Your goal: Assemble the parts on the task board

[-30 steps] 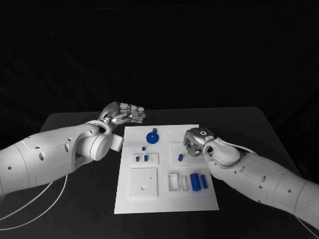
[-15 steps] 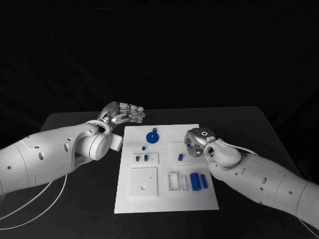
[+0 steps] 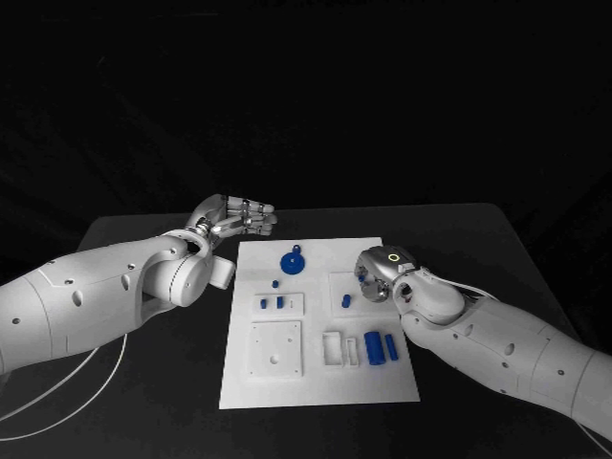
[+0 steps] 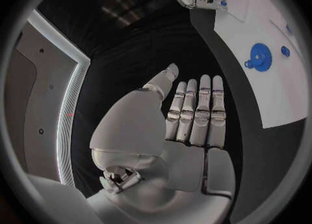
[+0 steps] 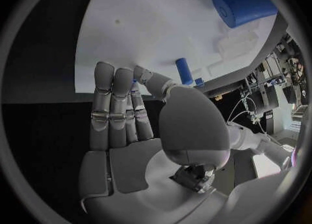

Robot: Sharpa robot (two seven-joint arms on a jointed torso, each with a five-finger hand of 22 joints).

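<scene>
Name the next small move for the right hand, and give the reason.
Probably bring the right hand slightly inward to pinch the small blue peg beside it. The hand is down at the task board edge, holding nothing, and that peg is the nearest loose part. The left hand is off the board.

Task board (image 3: 320, 382) seen as matt white plastic; blue parts (image 3: 294, 264) smooth plastic; left robot hand (image 4: 189, 117) of brushed silvery metal; counter (image 3: 155, 382) matt black.

Just the black table (image 3: 155, 382) under everything, plus a pale cable (image 3: 58, 397) trailing over its near-left part.
</scene>
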